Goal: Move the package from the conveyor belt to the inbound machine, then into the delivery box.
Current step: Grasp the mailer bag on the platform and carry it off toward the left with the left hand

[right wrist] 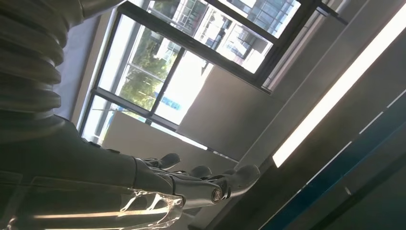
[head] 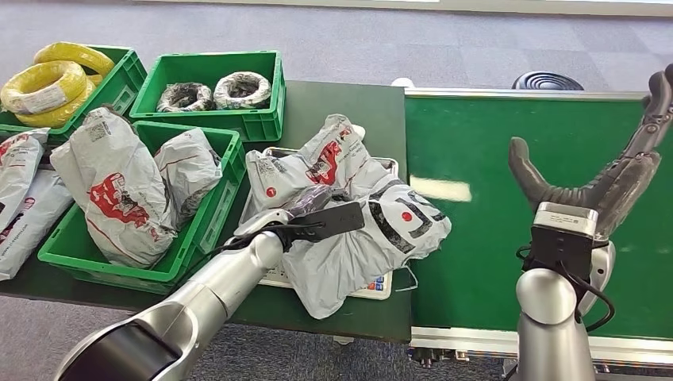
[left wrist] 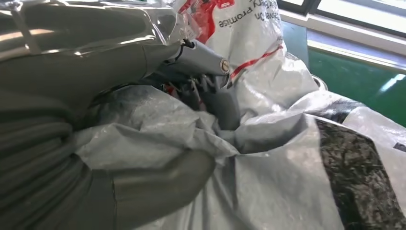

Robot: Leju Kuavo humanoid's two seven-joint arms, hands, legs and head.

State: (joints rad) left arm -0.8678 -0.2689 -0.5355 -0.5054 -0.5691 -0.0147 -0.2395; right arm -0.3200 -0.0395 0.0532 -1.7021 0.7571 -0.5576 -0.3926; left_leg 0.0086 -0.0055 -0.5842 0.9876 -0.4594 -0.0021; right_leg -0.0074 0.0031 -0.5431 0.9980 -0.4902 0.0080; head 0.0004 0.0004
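Crumpled grey plastic mailer package [head: 373, 238] with black band and red dot lies on white flat inbound machine [head: 381, 287], under left hand [head: 313, 218]; fingers clamped into its folds. Second grey mailer [head: 317, 163] just beyond hand; readable fragment "promise". Left of hand, green plastic crate [head: 210, 226] holds more mailers. Right hand [head: 603, 178] raised over green conveyor belt [head: 476, 143], fingers apart, holding nothing.

Below me grey carpet [head: 413, 40] runs around a dark green desk [head: 349, 111]. A round black ribbed thing [head: 548, 80] sits on the floor beyond. From my right wrist I see tall dark-framed windows [right wrist: 191, 72] with trees and a building outside, a grey wall [right wrist: 234, 115] beside them, and a bright strip light [right wrist: 335, 91].
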